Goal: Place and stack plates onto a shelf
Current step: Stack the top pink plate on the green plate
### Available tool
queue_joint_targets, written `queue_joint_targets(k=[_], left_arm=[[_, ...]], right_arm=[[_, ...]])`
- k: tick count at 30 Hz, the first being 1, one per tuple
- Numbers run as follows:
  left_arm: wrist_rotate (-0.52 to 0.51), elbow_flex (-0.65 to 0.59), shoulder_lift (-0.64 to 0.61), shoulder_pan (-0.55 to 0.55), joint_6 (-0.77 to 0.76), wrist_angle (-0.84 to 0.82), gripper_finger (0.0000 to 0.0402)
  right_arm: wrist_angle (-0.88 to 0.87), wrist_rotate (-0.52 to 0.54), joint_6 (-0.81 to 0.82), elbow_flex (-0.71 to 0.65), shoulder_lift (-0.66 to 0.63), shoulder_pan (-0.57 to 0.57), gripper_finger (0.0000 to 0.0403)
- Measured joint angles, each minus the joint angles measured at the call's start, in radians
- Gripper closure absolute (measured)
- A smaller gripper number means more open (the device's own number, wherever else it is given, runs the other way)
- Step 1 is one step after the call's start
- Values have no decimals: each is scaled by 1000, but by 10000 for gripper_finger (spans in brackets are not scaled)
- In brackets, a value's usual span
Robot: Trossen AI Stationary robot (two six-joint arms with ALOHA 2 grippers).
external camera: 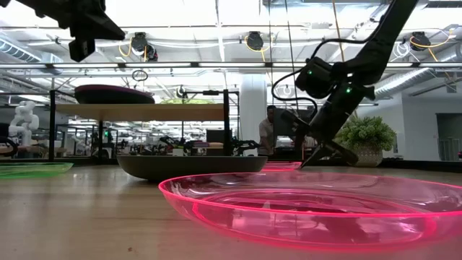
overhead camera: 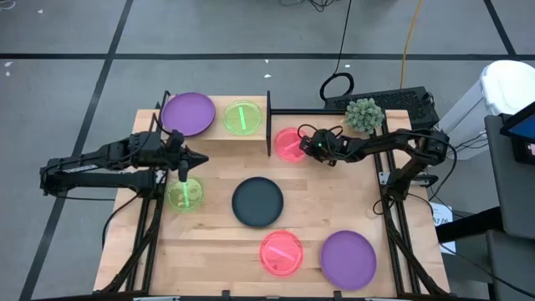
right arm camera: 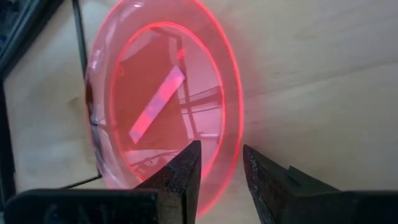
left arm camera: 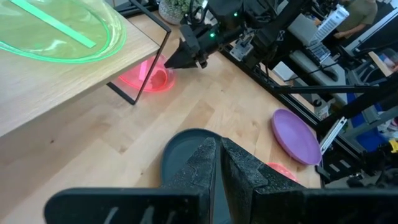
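— Reaching for which plate is the right gripper (right arm camera: 221, 171)?
— The pink plate (overhead camera: 289, 144), upper centre beside the shelf (overhead camera: 251, 138); its rim is sitting between narrowly parted jaws. Left gripper (overhead camera: 183, 174) is hovering shut, farther off.

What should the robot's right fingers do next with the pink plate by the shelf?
Probably close on the rim. The right gripper has its fingers open, one on each side of the pink plate edge, right next to the shelf, which already holds a purple plate and a green plate. Once gripped, it could lift the plate up onto the shelf.
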Motion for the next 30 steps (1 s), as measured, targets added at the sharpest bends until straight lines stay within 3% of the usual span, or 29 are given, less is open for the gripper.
queue_joint_targets(k=[10, 30], left_arm=[[-1, 0, 0, 0, -13, 13, 373], [-23, 0, 0, 0, -13, 9, 373]], right_arm=[[58, -22, -3, 2, 39, 0, 306], [56, -34, -32, 0, 34, 0, 401]])
